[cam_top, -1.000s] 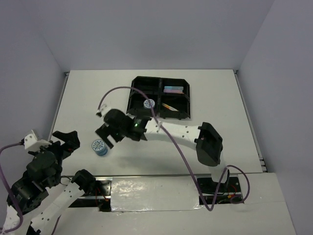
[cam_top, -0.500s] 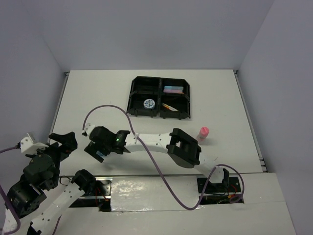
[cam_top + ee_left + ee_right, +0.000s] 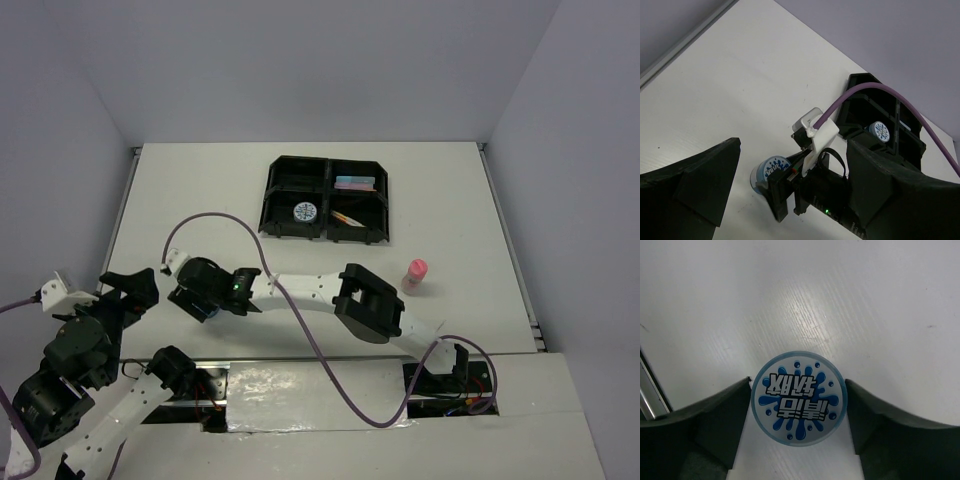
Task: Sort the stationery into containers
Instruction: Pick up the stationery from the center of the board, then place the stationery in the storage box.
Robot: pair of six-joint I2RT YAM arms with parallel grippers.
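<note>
Tabletop [image 3: 850, 285] open around tape roll [image 3: 797, 407] within right gripper [image 3: 797, 384]

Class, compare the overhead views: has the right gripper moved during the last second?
Yes. The right gripper has moved down-left in the overhead view, away from the black tray, and now straddles the blue-and-white tape roll.

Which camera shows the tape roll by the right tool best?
Right wrist: the tape roll is in full view, printed face up, between the fingers of the right tool. Left wrist shows it partly behind that tool; the top view shows only a blue sliver.
</note>
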